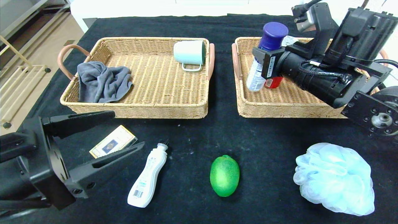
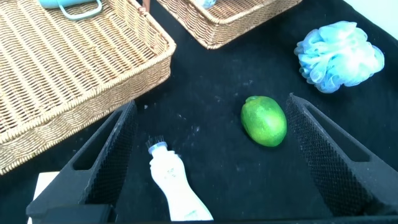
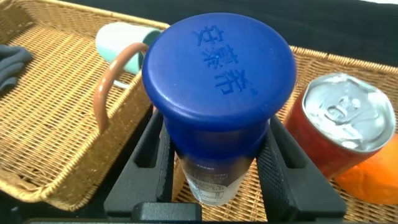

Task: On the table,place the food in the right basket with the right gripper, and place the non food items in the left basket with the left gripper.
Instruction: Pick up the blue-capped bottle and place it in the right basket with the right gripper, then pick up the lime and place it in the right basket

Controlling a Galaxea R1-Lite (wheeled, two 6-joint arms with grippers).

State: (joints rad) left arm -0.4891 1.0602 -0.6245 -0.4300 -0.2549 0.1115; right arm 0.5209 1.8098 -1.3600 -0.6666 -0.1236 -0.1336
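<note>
The right gripper is clamped on the white canister just under its dark blue cap, holding it upright over the left end of the right basket; its ribbed black pads press the canister's sides, and embossed characters show on the smooth domed cap. Beside the canister, inside the same basket, stands the red drink can with its shiny silver top, touching something orange. The left gripper hovers at the near left of the table with its long textured fingers spread wide and nothing between them; the small flat gold-edged card box lies on the cloth beneath it. Just to the right lies the slim white plastic bottle on its side, dark-tipped pale cap pointing far. The glossy oval lime sits near centre, and the fluffy pale blue mesh bath pouf at near right. The woven wicker left basket holds a crumpled grey cloth and a tipped mint-green mug.
</note>
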